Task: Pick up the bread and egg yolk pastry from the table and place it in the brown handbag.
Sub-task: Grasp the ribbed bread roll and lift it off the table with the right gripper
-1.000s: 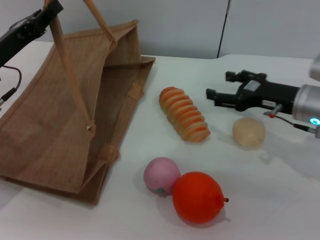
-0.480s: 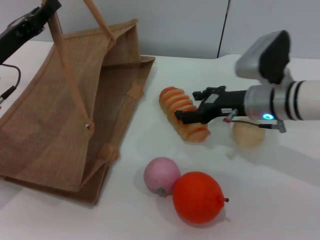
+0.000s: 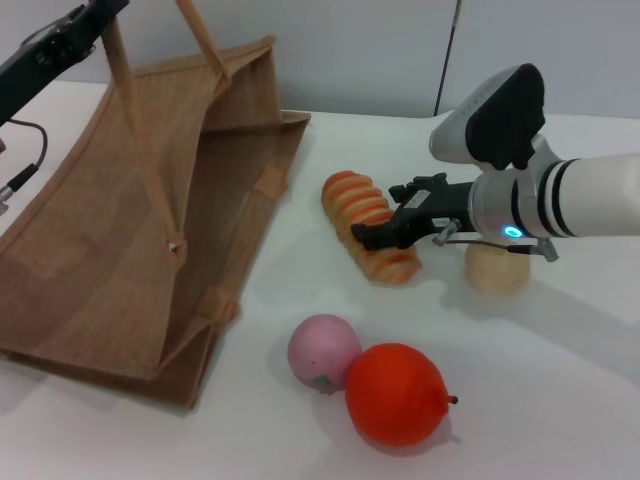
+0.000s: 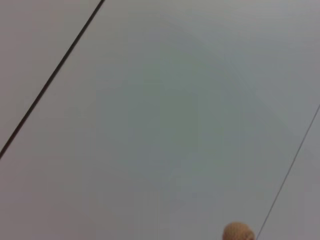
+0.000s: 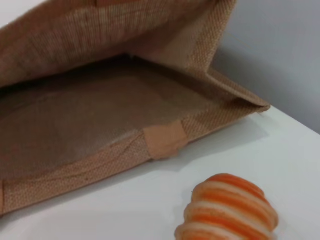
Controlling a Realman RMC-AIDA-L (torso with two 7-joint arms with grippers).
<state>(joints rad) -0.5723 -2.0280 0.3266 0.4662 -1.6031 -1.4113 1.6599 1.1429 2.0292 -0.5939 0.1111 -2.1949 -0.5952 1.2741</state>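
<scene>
1. The right pincer [image 3: 385,232] reaches in low over the white surface [image 3: 560,400], its dark fingers apart and straddling the near end of the bread [image 3: 368,240]; they do not look clamped on the loaf yet.
2. The bread, a ridged orange-and-tan loaf, lies flat on the surface between those fingers, so it has not been lifted.
3. Just behind the pincer, under the wrist, sits the egg yolk pastry [image 3: 495,268], a pale round bun, untouched.
4. Nearer the robot than the pincer lie a pink ball [image 3: 322,350] and an orange fruit [image 3: 396,394], touching each other.
5. Beyond the far end of the bread, the brown handbag [image 3: 130,220] lies with its mouth open; the right wrist view shows nothing in the part of its inside that it covers.
6. The left pincer [image 3: 95,12] is up at a bag handle, seemingly holding the bag open; its grip cannot be told.
7. Judged so: nothing is bagged yet; both items remain.
</scene>
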